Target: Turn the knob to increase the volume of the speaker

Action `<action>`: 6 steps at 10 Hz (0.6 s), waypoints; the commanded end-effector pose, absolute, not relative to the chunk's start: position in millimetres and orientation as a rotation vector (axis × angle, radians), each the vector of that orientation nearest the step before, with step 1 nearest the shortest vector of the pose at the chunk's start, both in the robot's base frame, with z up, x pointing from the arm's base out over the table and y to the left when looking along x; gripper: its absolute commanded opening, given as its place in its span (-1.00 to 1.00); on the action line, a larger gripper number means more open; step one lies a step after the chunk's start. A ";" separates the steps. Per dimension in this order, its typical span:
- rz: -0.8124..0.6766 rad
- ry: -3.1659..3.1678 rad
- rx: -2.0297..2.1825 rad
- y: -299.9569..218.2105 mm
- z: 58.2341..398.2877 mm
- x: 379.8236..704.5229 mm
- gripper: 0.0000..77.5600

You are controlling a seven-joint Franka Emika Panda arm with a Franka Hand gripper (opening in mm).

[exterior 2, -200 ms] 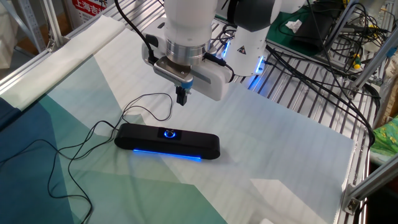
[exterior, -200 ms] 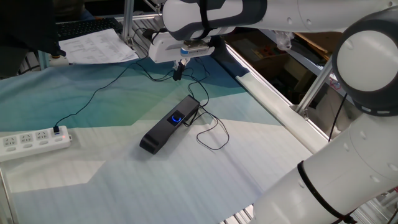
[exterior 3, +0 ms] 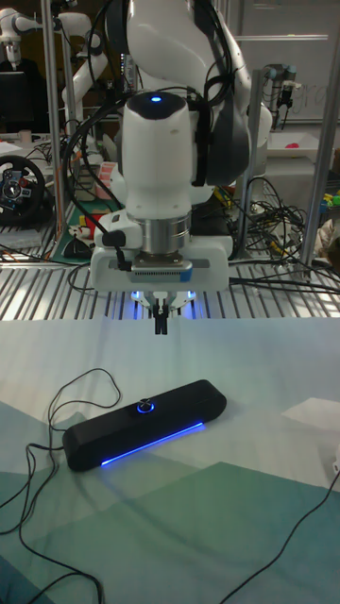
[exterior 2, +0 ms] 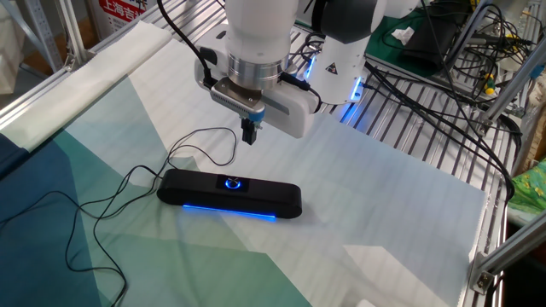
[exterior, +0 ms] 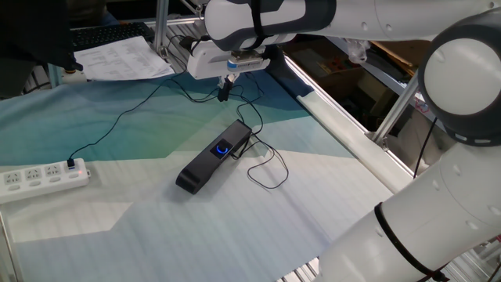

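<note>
The long black speaker (exterior: pixel 214 157) (exterior 2: pixel 230 194) (exterior 3: pixel 142 424) lies flat on the cloth, with a blue strip glowing along its side. Its knob (exterior: pixel 222 148) (exterior 2: pixel 232 182) (exterior 3: pixel 144 407) is a small black dial with a blue ring on the top face. My gripper (exterior: pixel 224 93) (exterior 2: pixel 249 134) (exterior 3: pixel 161 324) hangs in the air well above the speaker, a little behind the knob, pointing down. Its fingers are together and hold nothing. A thin black cable (exterior: pixel 264 163) (exterior 2: pixel 128 183) trails from the speaker.
A white power strip (exterior: pixel 41 177) lies at the cloth's left edge with a cable plugged in. Papers (exterior: pixel 121 56) sit at the back. A metal rail (exterior: pixel 344 125) borders the table. Loose cable loops (exterior 2: pixel 90 239) lie on the cloth near the speaker.
</note>
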State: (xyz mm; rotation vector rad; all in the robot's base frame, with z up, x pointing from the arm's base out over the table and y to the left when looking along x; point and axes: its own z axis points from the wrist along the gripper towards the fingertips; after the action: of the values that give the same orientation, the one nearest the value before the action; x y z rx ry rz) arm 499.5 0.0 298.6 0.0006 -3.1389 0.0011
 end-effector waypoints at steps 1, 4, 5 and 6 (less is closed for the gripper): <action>-0.180 -3.024 -0.323 0.0 298.5 499.5 -1.00; -0.120 -3.026 -0.307 0.0 298.5 499.5 -1.00; -0.122 -3.025 -0.308 0.0 298.5 499.5 -1.00; -0.135 -3.020 -0.307 0.0 298.4 499.5 -1.00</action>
State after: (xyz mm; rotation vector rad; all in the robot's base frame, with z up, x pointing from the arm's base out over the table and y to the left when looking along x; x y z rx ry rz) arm 499.1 0.2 297.7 -0.2478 -3.0547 -0.0872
